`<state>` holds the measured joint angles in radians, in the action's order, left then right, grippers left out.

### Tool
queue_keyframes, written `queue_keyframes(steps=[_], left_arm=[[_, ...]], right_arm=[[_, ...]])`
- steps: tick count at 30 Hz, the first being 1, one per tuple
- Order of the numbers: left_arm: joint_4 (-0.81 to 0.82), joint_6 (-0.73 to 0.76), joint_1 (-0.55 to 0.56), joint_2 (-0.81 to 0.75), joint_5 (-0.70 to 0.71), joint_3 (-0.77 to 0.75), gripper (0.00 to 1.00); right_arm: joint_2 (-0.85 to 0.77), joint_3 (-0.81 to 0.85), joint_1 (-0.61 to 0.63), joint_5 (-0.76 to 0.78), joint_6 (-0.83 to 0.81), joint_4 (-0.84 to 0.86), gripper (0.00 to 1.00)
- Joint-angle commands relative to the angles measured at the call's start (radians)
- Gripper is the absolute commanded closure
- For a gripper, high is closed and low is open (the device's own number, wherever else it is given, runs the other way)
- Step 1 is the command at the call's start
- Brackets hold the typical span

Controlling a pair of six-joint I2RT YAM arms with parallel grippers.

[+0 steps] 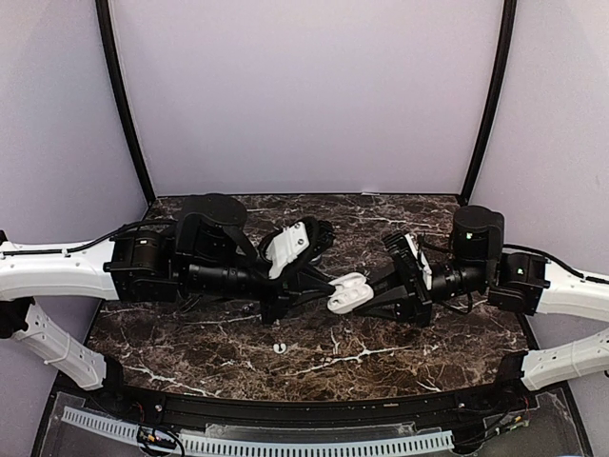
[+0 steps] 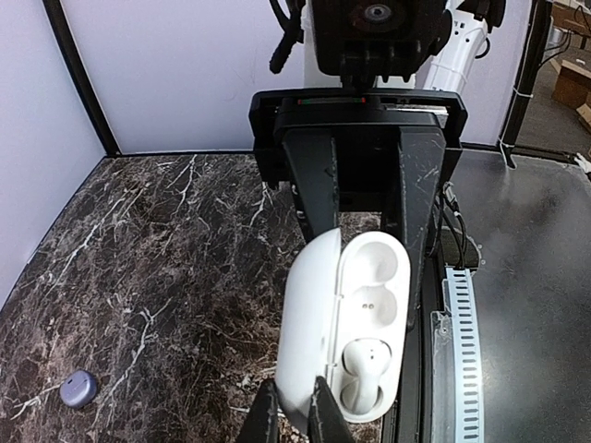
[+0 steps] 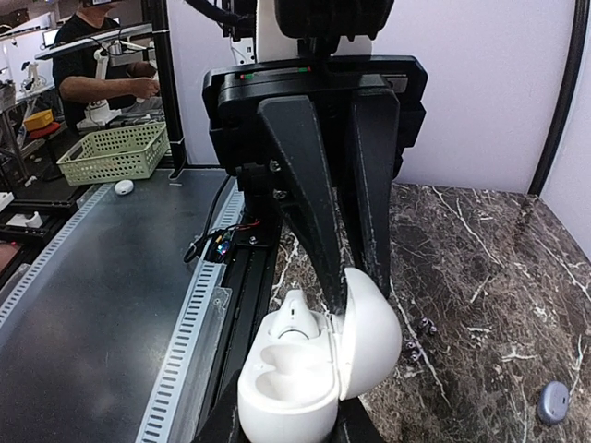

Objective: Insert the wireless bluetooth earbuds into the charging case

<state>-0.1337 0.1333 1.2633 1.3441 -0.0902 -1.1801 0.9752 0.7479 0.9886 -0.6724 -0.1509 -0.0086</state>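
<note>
Earbud (image 2: pixel 363 369), one, in one open charging case (image 2: pixel 309 323), left hand (image 2: pixel 291 420) and right hand (image 2: pixel 369 231) tight on it

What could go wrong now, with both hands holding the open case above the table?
The charging case hangs in the air between the left hand and the right hand; a slip would drop it with the seated earbud.
The left hand seems to pinch only the lid; a pull may strain the hinge.
A small white piece, perhaps the other earbud, lies on the table; no hand is free.
</note>
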Motion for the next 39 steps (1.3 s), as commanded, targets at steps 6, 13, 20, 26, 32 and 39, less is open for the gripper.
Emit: queue_keyframes(steps=[6,13,20,26,32,39], left_arm=[[-0.004,0.012,0.002,-0.022,0.0,-0.034,1.0],[-0.017,0.045,0.002,-0.03,0.043,-0.03,1.0],[-0.06,0.119,0.002,-0.038,0.128,-0.021,1.0],[-0.072,0.163,0.002,-0.03,0.211,-0.031,1.0],[-0.102,0.186,0.002,0.008,0.299,-0.059,1.0],[-0.141,0.165,-0.007,0.074,0.454,-0.124,1.0]], right_arm=[[-0.006,0.021,0.008,0.021,0.006,0.014,0.79],[-0.029,0.026,0.007,0.053,0.054,-0.027,0.24],[-0.071,0.074,-0.005,0.111,0.118,-0.127,0.04],[-0.079,0.123,-0.063,0.161,0.212,-0.145,0.02],[0.0,0.17,-0.082,0.169,0.357,-0.133,0.09],[0.021,0.117,-0.07,0.161,0.402,-0.08,0.22]])
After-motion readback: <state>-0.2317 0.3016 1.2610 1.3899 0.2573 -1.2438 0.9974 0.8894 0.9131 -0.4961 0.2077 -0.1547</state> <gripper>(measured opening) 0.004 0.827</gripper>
